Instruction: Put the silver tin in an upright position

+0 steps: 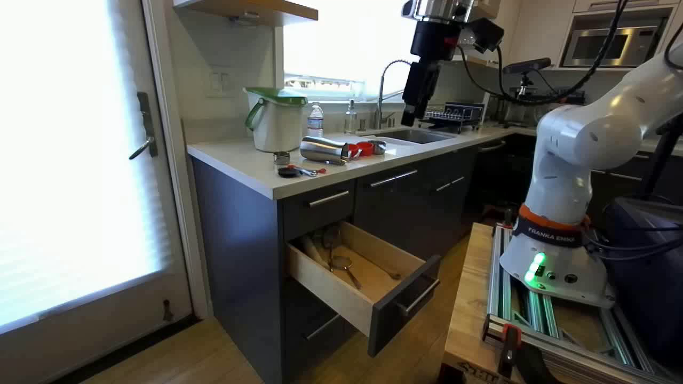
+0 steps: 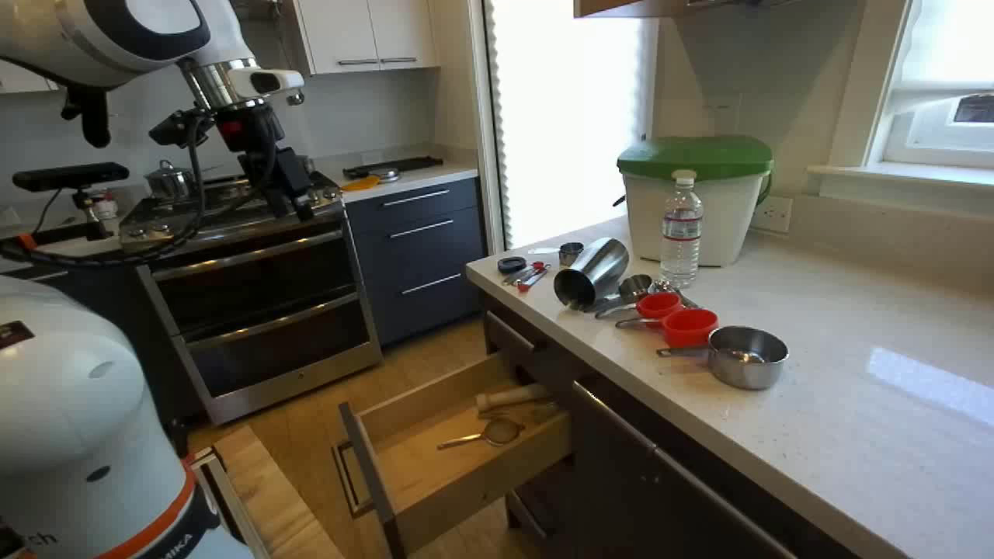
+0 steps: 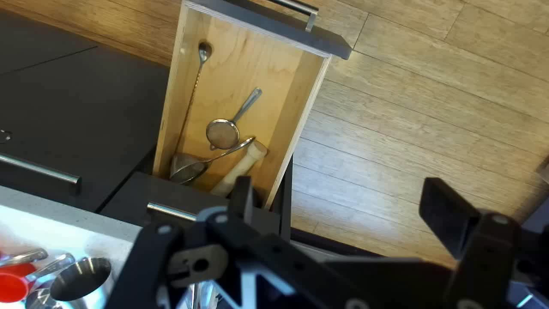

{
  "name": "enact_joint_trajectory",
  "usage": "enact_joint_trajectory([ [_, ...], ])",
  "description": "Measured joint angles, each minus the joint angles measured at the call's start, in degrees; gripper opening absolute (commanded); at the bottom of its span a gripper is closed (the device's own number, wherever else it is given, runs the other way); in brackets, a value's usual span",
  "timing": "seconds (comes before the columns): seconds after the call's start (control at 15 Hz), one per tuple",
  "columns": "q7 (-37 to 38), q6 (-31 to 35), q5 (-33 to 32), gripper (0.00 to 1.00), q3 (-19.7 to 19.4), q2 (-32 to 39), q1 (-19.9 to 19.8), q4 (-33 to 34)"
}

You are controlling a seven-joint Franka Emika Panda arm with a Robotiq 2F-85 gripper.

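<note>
The silver tin [image 1: 323, 150] lies on its side on the countertop, with its open mouth toward the counter's front edge. It also lies tilted over in an exterior view [image 2: 594, 272]. In the wrist view only its dark mouth and part of its rim [image 3: 81, 279] show at the lower left. My gripper [image 3: 339, 206] is open, with its two fingers wide apart and only floor and drawer edge behind the gap. In both exterior views the gripper [image 1: 415, 114] [image 2: 293, 206] hangs in the air, pointing down, above counter height and apart from the tin.
Red measuring cups [image 2: 689, 326], a steel cup [image 2: 748, 357] and measuring spoons [image 2: 532, 276] lie around the tin. A white bin with green lid [image 1: 277, 120] and a water bottle [image 2: 682, 233] stand behind. Below, an open drawer [image 3: 240, 64] holds a strainer and other utensils.
</note>
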Motion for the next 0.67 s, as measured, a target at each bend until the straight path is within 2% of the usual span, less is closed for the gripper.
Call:
enact_joint_trajectory([
  [0.67,1.4,0.6,0.0,1.0,-0.7,0.0,-0.7,-0.1],
])
